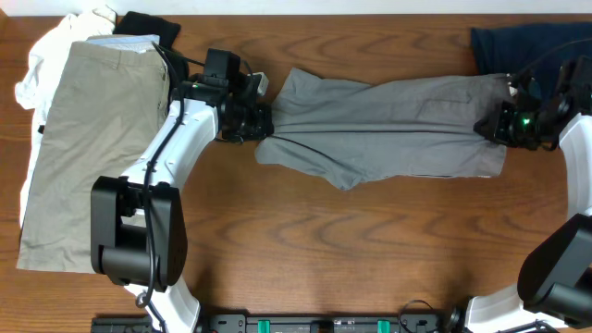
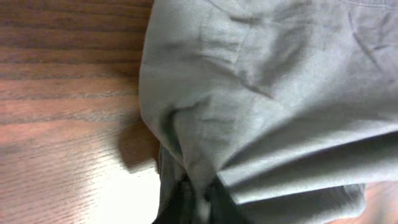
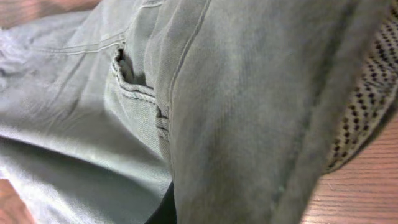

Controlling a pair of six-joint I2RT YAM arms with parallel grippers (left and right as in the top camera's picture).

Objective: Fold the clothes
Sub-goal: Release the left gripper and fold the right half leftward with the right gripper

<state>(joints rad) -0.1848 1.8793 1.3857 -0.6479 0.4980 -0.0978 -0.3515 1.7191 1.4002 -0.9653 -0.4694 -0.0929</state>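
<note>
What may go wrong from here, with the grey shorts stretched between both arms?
1. The grey shorts are bunched at the left fingers; that small pinch may slip if the arms pull apart.
2. The lower edge bulges unevenly, so a fold made now would probably be crooked.
3. The right fingers work close to the navy piece and may catch it.

My wooden table (image 1: 370,240) carries the grey shorts (image 1: 388,125), stretched across its middle. On my left, khaki shorts (image 1: 88,139) overlap a white piece (image 1: 42,60), with a black piece (image 1: 148,23) just beside them. 1 navy piece (image 1: 527,46) lies far right.
</note>
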